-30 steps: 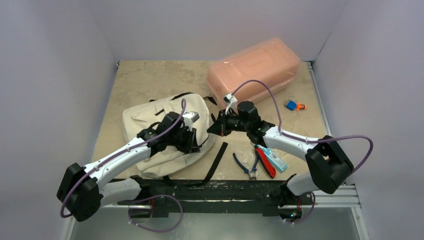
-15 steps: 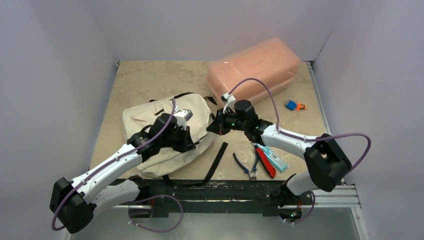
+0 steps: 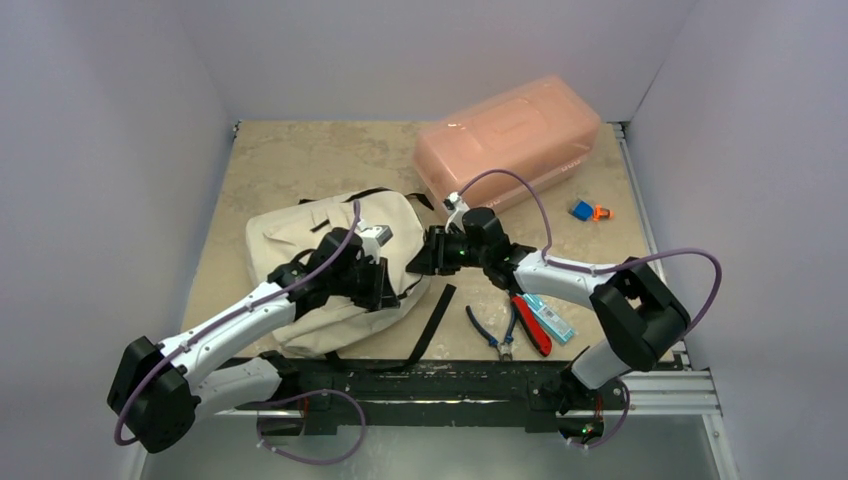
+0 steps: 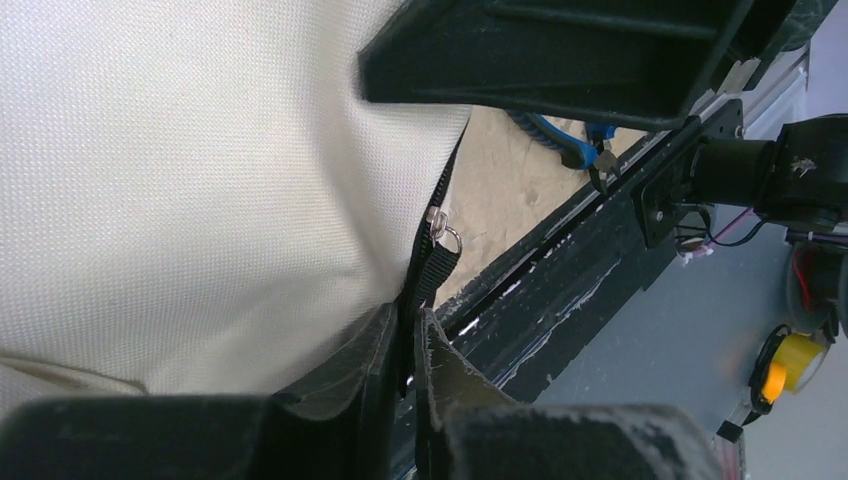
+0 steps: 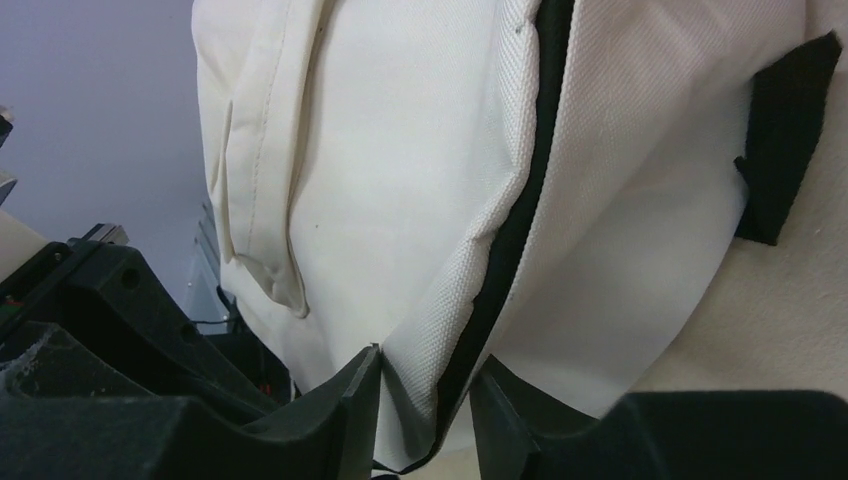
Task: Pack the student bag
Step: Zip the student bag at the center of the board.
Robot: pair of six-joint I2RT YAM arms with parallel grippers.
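The student bag, cream fabric with black trim, lies at the left-middle of the table. My left gripper is at the bag's right near side. In the left wrist view it is shut on the black zip pull strap, which hangs from a small metal ring beside the cream fabric. My right gripper is at the bag's right edge. In the right wrist view it is open around a fold of the bag's fabric and its black zip trim.
A translucent pink box stands at the back right. Blue-handled pliers, a red-handled tool and a teal packet lie near the right arm. A small blue and orange item lies far right. A loose black strap trails towards the near edge.
My right gripper has opened at the bag's right edge. My left gripper has shifted slightly over the bag and still holds the zip pull.
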